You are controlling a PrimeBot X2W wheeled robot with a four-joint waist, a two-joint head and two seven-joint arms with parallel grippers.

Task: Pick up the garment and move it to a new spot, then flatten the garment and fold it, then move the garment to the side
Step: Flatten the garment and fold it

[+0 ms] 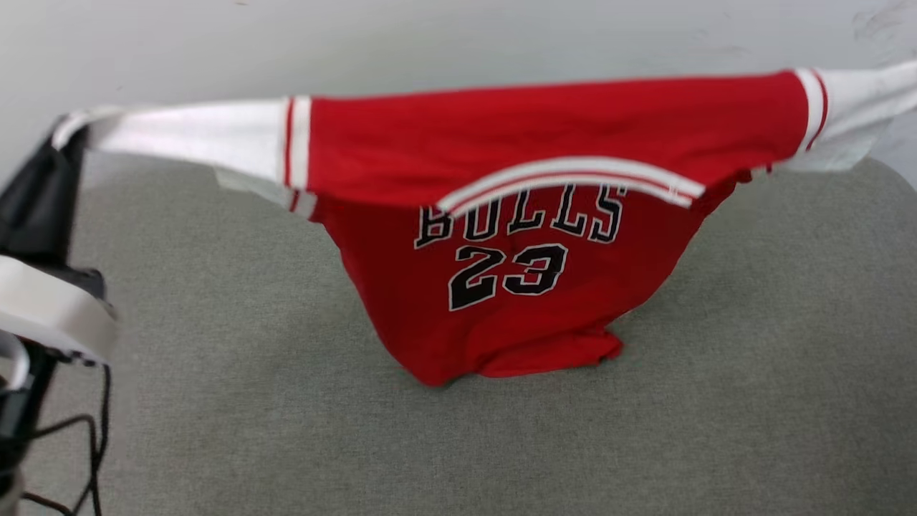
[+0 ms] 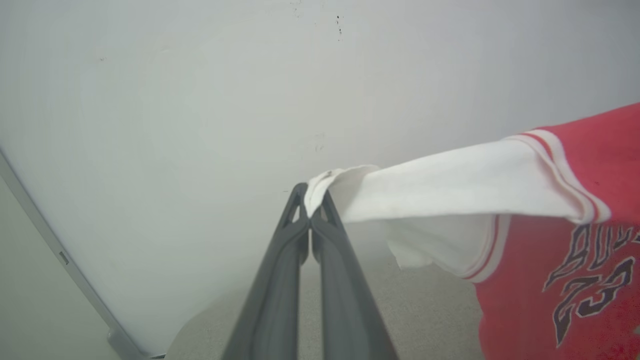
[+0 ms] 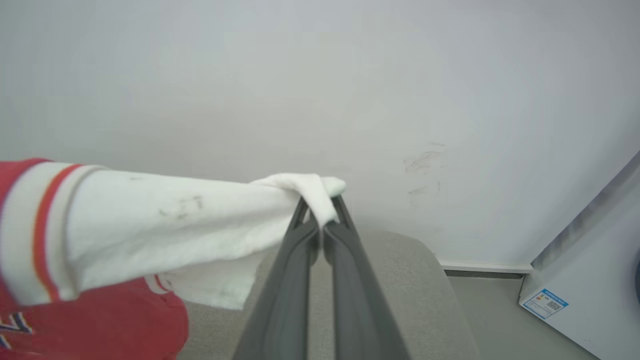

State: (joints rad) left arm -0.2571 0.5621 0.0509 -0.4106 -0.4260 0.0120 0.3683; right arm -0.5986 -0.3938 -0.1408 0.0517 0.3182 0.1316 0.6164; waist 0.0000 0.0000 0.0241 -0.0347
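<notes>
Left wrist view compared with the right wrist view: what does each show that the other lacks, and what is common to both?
Left wrist view: the left gripper, jaws shut on a sleeve tip, and the number 23 on the shirt. Right wrist view: the right gripper, jaws shut on the opposite sleeve tip, plus a blue label and wall scuffs. Shared: white sleeve, red body, grey cushion, pale wall.
</notes>
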